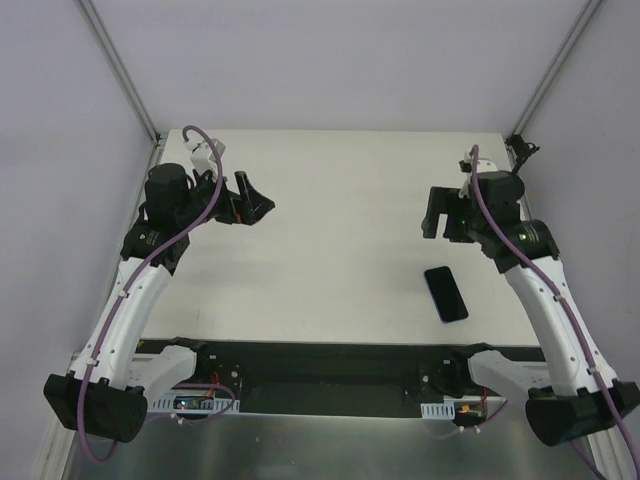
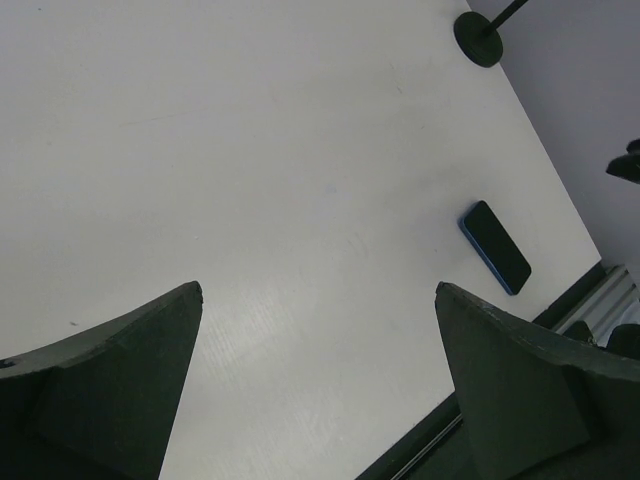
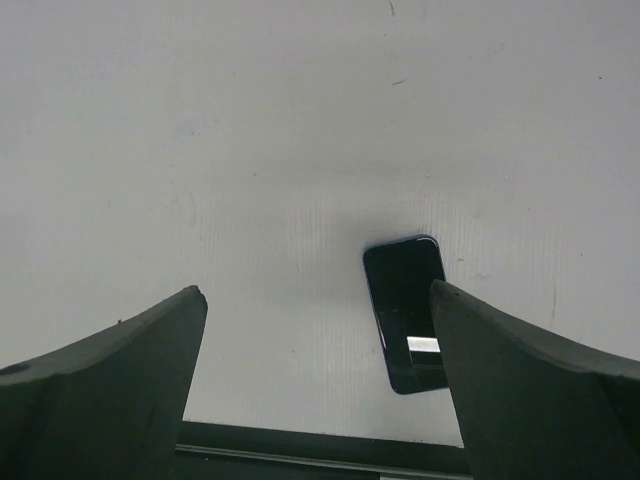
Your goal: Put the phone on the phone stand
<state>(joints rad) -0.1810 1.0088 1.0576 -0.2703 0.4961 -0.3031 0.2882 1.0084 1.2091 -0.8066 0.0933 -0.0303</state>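
Left arm (image 1: 133, 300) bent at elbow, angled inward, left gripper (image 1: 250, 204) held aloft, jaws spread wide, right arm (image 1: 548, 300) mirrored, right gripper (image 1: 436, 214) aloft, jaws wide apart

We find bare table (image 1: 330, 220) on every side of the phone (image 1: 445, 293), which lies flat. The right gripper (image 1: 437, 213) hangs above and beyond the phone (jaws spread wide). The phone stand (image 2: 478, 38) rises well apart from the phone, near the side wall.

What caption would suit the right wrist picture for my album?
Open right tool hovering above a black phone lying flat on the white table.
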